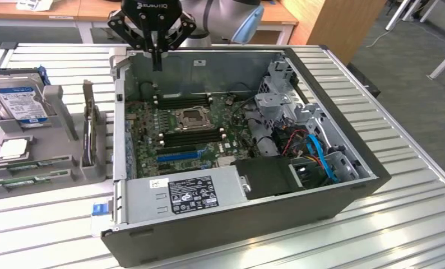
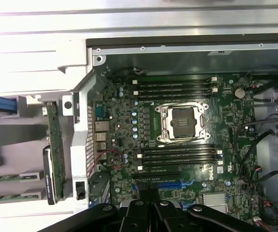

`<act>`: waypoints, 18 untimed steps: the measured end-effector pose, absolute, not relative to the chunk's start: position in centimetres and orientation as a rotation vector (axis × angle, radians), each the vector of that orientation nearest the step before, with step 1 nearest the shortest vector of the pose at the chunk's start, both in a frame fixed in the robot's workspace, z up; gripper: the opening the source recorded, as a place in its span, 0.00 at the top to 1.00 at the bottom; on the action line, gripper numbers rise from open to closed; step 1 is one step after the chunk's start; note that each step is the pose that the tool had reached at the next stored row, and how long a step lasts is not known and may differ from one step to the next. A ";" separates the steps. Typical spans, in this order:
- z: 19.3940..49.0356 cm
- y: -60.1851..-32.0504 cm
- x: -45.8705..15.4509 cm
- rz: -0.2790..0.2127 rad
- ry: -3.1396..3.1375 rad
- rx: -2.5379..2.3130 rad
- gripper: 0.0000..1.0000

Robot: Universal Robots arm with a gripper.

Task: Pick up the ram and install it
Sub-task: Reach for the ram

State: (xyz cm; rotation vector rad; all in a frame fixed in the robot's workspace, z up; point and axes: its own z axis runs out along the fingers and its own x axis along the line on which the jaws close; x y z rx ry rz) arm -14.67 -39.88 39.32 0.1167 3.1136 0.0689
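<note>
Two ram sticks, long, flat and green, lie in a grey holder left of the computer case: one ram stick point(image 1: 29, 166) point(image 2: 3, 177) and a second ram stick point(image 1: 21, 182) point(image 2: 3, 197) beside it. My gripper point(image 1: 157, 66) point(image 2: 147, 199) hangs above the back wall of the open case, well to the exterior view's right of the holder. Its fingers are shut, and I see nothing between them. Inside the case, black memory slots point(image 1: 182, 101) point(image 2: 175, 87) and more slots point(image 1: 194, 136) point(image 2: 180, 154) flank the processor socket point(image 1: 190, 119) point(image 2: 183, 121).
The grey holder point(image 1: 50, 168) also carries a hard drive point(image 1: 21, 101), a silver processor chip point(image 1: 13, 148) and an upright green card point(image 1: 88, 129) point(image 2: 55, 159). Inside the case sit a power supply point(image 1: 185, 193), a drive cage point(image 1: 282, 106) and blue cables point(image 1: 323, 159). The case stands on a slatted metal table point(image 1: 402, 224).
</note>
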 end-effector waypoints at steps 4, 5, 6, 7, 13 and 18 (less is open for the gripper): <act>39.3 -39.9 -15.2 0.069 3.114 0.117 0.86; 39.3 -39.9 -15.3 0.069 3.114 0.117 0.86; 39.3 -39.9 -15.4 0.069 3.114 0.116 0.86; 39.3 -39.9 -15.6 0.069 3.114 0.116 0.86; 39.3 -39.8 -16.5 0.069 3.114 0.117 0.86; 39.3 -39.8 -17.2 0.069 3.114 0.117 0.86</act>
